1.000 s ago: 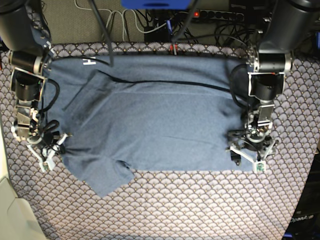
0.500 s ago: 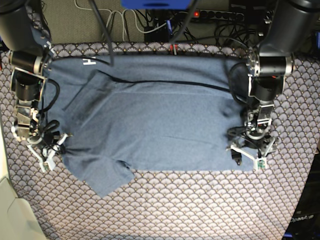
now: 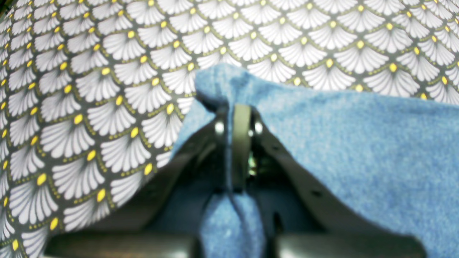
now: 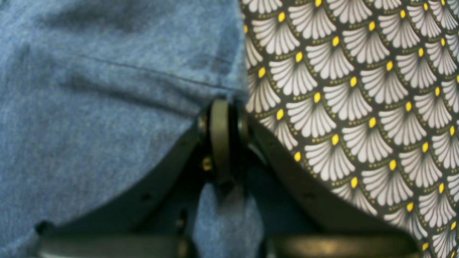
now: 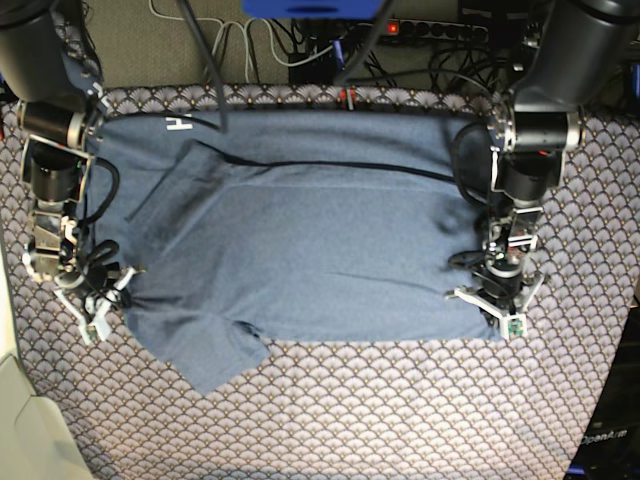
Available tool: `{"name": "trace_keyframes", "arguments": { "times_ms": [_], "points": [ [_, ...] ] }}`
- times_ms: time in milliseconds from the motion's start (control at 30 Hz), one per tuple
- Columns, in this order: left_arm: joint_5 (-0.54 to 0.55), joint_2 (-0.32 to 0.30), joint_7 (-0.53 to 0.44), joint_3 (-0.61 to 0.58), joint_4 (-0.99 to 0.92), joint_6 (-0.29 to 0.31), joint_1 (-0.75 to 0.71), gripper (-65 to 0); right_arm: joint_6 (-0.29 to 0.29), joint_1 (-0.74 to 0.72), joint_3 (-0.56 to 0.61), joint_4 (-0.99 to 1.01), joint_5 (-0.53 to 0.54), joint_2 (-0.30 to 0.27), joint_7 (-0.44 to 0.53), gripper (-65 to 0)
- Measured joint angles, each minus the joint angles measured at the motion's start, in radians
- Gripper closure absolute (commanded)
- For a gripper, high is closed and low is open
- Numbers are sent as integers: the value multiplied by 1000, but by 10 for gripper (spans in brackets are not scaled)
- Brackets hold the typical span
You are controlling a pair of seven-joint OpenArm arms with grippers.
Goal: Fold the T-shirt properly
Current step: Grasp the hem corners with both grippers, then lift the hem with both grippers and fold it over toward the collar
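Observation:
The slate-blue T-shirt (image 5: pixel 320 250) lies spread across the table, with a dark fold line across its upper part and a white letter (image 5: pixel 178 125) showing at its far left corner. One sleeve (image 5: pixel 215 355) sticks out at the front left. My left gripper (image 5: pixel 498 312) is at the shirt's front right corner. In the left wrist view this gripper (image 3: pixel 238 111) is shut on a bunched corner of the T-shirt (image 3: pixel 358 150). My right gripper (image 5: pixel 108 298) is at the shirt's left edge. The right wrist view shows it (image 4: pixel 222 107) shut on the T-shirt (image 4: pixel 89 107) hem.
The scallop-patterned tablecloth (image 5: pixel 350 420) covers the table around the shirt. Cables and a power strip (image 5: pixel 430 30) lie behind the far edge. A black cable (image 5: pixel 205 60) hangs down at the back left. A white object (image 5: pixel 20 420) sits at the front left corner.
My left gripper has closed on the shirt's front right corner and moved slightly inward, puckering the cloth there. The right gripper has stayed put.

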State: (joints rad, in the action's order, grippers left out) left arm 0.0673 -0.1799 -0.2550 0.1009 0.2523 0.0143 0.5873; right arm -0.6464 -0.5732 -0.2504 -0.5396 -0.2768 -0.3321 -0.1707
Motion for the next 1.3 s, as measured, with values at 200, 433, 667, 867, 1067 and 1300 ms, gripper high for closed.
{"name": "trace_keyframes", "arguments": {
  "times_ms": [200,433,667,867,1067,1300],
  "points": [
    [0,0,31,0,40,-5,-9,-3,-3,-8,0,-3,-6,2,-11,0],
    [7,0,193,0,269,-14,-109,-3,-7,37,0,-143,-6,11,-34,0],
    [98,-7,359,-1,589,-18,-236,-3,-8,113,-1,-284,-7,14,-89,0],
    [99,-7,392,-1,717,-18,-311,-3,-8,238,-2,-431,51,21,-89,0],
    [103,-2,395,100,792,-13,-378,-3,-16,312,-1,-565,103,8,-159,0],
    [103,-2,404,147,857,-11,-463,-3,-63,425,-68,-741,129,16,-238,0]
  ]
}}
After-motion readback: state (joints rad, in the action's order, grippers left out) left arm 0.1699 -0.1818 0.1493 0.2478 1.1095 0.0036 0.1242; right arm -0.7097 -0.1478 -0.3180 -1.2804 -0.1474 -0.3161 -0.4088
